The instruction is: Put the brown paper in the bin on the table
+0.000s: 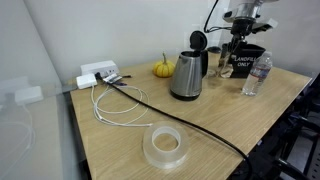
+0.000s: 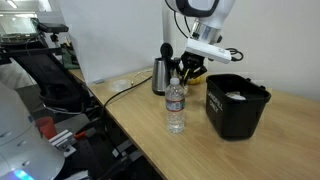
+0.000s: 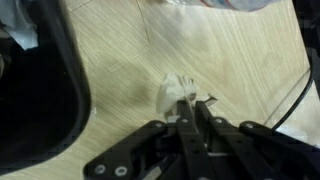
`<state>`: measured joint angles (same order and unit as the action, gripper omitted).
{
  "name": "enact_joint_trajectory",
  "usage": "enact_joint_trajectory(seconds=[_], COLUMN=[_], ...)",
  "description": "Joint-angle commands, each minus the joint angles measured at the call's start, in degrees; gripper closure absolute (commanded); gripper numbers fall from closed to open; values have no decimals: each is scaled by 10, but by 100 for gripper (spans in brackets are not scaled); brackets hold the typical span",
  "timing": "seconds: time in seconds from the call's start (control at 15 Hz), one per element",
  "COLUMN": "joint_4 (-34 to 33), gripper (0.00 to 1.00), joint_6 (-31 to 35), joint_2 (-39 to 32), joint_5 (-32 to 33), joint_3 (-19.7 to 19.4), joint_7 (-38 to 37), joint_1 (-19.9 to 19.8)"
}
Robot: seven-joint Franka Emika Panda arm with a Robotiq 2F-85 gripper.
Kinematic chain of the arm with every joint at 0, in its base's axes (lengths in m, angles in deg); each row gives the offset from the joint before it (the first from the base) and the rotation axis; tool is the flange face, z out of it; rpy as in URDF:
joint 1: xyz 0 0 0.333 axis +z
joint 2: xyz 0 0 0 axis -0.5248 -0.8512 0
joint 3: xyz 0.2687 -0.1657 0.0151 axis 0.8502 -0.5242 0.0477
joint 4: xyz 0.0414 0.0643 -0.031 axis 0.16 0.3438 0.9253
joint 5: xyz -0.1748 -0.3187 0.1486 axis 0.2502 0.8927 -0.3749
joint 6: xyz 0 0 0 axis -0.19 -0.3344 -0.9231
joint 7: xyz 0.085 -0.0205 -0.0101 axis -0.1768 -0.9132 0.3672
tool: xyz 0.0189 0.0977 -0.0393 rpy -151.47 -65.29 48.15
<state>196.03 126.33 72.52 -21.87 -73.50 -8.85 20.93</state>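
In the wrist view my gripper (image 3: 190, 103) is shut, its fingertips pinching a small crumpled scrap, the brown paper (image 3: 174, 92), which looks pale here. It hangs just over the light wood table (image 3: 240, 60). The black bin's (image 3: 40, 90) rim is close on the left. In both exterior views the gripper (image 1: 237, 42) (image 2: 190, 68) hangs beside the black bin (image 1: 246, 62) (image 2: 237, 110), between it and the kettle. The paper can be made out below the gripper in the first of those views.
A steel kettle (image 1: 187, 75) (image 2: 160, 75) and a water bottle (image 1: 256, 75) (image 2: 175, 105) stand near the bin. An orange pumpkin (image 1: 162, 69), a power strip (image 1: 98, 73) with cables and a tape roll (image 1: 165, 147) lie on the table. Something white lies inside the bin (image 2: 237, 96).
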Motion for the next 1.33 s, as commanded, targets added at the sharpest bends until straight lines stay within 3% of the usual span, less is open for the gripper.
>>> enact_joint_trajectory(seconds=[0.0, 0.27, 0.47, 0.53, 0.73, 1.07, 1.27], joint_4=[-15, -10, -5, -14, -14, -13, 0], gripper=[55, 26, 7, 24, 7, 7, 0], joint_6=[-19, -3, 8, -4, -4, -4, 1], joint_2=[-6, 5, 20, 9, 15, 15, 31], joint_5=[51, 92, 85, 86, 85, 85, 93], joint_3=[4, 1, -4, 0, -4, -3, -4], joint_7=[1, -7, -5, -5, -4, -5, -8], joint_1=[-4, -5, -15, -11, -16, -15, -13])
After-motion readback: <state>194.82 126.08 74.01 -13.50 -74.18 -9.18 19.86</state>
